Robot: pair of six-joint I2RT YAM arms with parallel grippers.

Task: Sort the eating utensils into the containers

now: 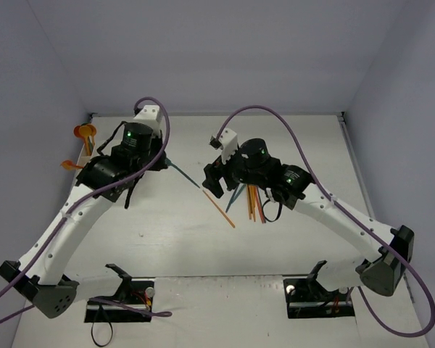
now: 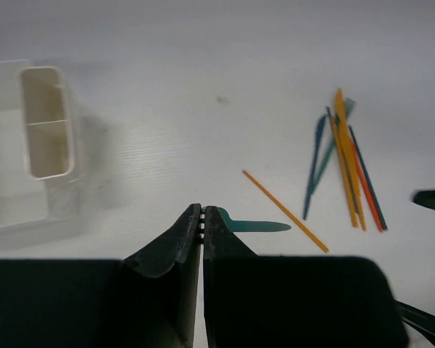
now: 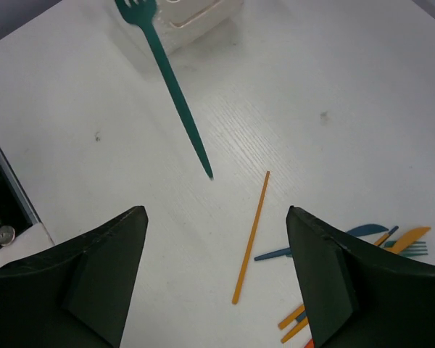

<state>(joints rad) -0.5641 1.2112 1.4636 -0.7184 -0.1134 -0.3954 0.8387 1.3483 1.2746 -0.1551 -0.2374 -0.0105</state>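
- The teal fork point(image 3: 175, 90) is pinched in the left jaws, which are shut tight on one end of it. The rest of it sticks out over the tabletop point(image 1: 167, 239) toward the right arm point(image 1: 341, 217).
- In the right wrist view the fork's tines are at the top edge, close to the white containers point(image 2: 47, 123). Its pointed handle tip aims down at the gap between the right jaws.
- The right jaws stand wide apart and hold nothing. They hang just short of the fork's tip without touching it.
- A lone orange stick point(image 3: 251, 239) lies flat on the tabletop, just beside the fork's tip and between the two sets of jaws.
- The loose pile of utensils point(image 2: 346, 163), in orange, teal, blue and red, lies crossed over itself under the right wrist, near the orange stick.
- The containers sit on the left side of the tabletop, by the left arm point(image 1: 65, 225). Two joined compartments show in the left wrist view.
- Three orange pieces point(image 1: 83, 133) show at the far left edge. Whether they sit in a bin cannot be told.
- Purple cables point(image 1: 304, 156) arch over both arms.
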